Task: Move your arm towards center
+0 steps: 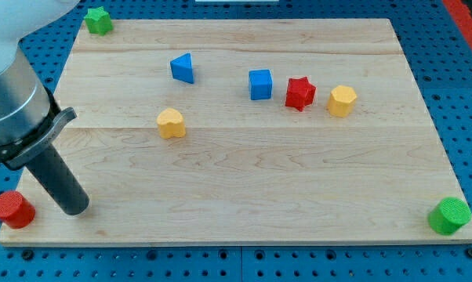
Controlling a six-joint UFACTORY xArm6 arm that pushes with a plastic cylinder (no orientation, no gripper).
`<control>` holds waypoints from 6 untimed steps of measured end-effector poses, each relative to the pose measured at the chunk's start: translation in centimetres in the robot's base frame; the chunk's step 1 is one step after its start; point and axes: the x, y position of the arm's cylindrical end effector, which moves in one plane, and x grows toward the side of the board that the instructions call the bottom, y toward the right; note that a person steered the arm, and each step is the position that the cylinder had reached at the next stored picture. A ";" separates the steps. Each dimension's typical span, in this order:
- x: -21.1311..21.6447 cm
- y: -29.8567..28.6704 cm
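My tip (73,207) rested on the wooden tabletop (244,188) near the view's bottom left corner, with the dark rod slanting up toward the view's left into the grey arm housing. There was no hand on this arm, only the bare rod, and it had hold of nothing.

Just to the view's left of my tip stood a red cylinder (13,209), at the very corner of the tabletop, close to but apart from the rod. The nearest block toward the middle was a yellow heart-shaped block (171,123), well above and to the right of my tip. Further up sat a blue triangular block (183,68).

To the right of the centre, a row of three stood close together: a blue cube (260,84), a red star-shaped block (300,93) just beside it, and a yellow hexagonal block (341,101) a little apart from the star.

A green star-shaped block (99,19) sat at the top left corner, and a green cylinder (449,215) at the bottom right corner.

The stretch of tabletop between my tip and the centre held no blocks; the yellow heart lay above that line.
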 end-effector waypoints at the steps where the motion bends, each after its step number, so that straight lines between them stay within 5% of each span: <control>1: 0.0 1.4; 4: -8.0 8.2; 6: -9.8 23.5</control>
